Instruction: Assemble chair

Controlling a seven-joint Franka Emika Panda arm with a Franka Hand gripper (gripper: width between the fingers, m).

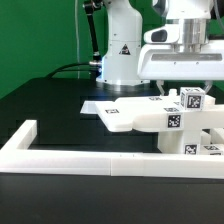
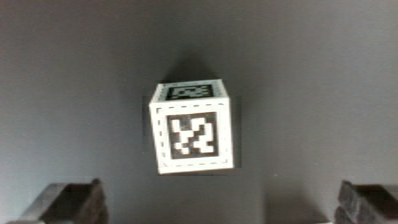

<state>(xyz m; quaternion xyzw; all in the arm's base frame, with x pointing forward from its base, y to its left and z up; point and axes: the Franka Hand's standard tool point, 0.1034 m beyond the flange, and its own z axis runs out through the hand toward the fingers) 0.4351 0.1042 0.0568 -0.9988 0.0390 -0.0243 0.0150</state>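
Border wall (image 1: pixel 60 152) before chair parts (image 1: pixel 135 117) (tagged)

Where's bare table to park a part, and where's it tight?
Free: black table on the exterior view's left, bordered by the border wall in front and the flat slab to its right. Crowded: the exterior view's right, where tagged chair parts cluster in front of the open gripper. Wrist view shows dark surface around one tagged block.

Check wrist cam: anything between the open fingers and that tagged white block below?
Nothing visible. The tagged white block sits alone on the dark table, with both fingers spread wide on either side of it and only bare surface in between.
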